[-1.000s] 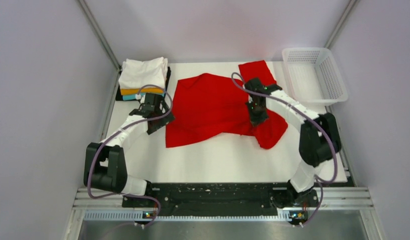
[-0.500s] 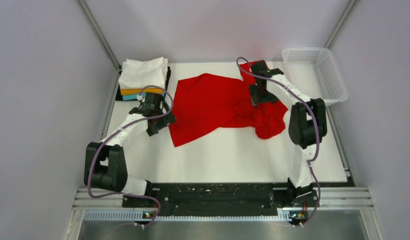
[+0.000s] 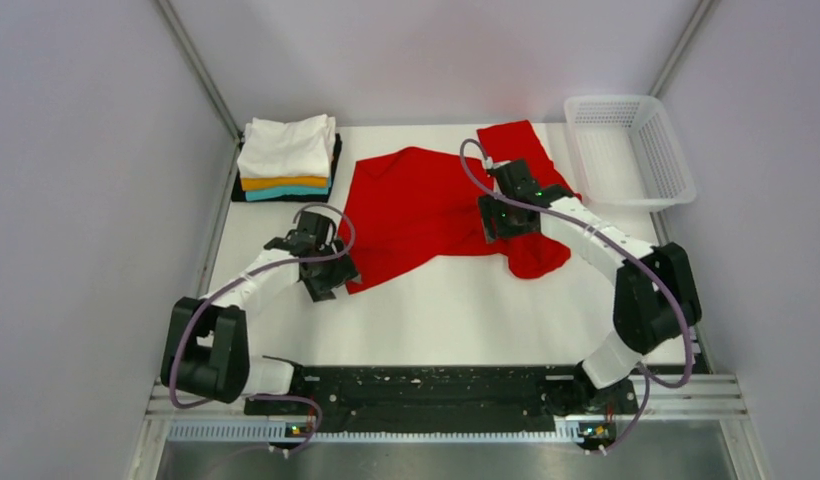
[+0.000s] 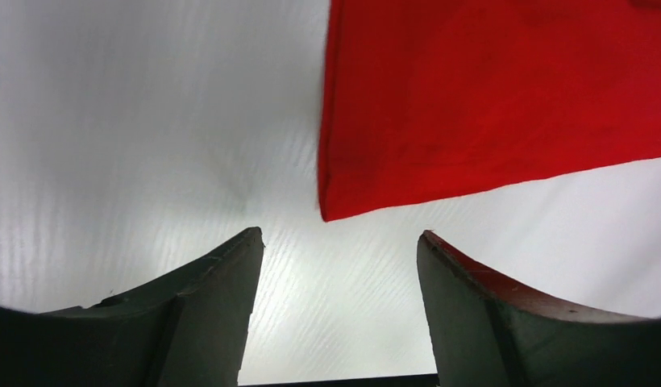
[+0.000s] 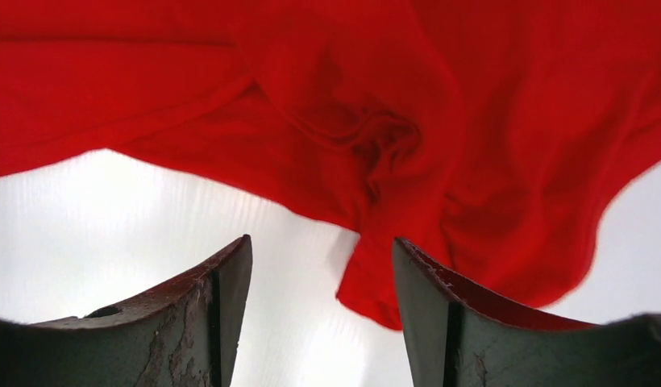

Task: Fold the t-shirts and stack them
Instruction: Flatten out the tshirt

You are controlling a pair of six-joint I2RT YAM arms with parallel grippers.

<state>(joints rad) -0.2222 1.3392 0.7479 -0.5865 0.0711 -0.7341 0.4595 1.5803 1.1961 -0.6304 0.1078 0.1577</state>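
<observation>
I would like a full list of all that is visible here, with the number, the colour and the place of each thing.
red t-shirt: one, bright red, lying rumpled on the middle of the table.
folded t-shirts: one stack, white on top, then orange, teal and a black layer, far left corner.
mesh basket: one, white plastic, far right corner.
table: one, white.
left gripper: one, dark fingers, open, at the red t-shirt's near left corner.
right gripper: one, dark fingers, open, over the red t-shirt's right part.
</observation>
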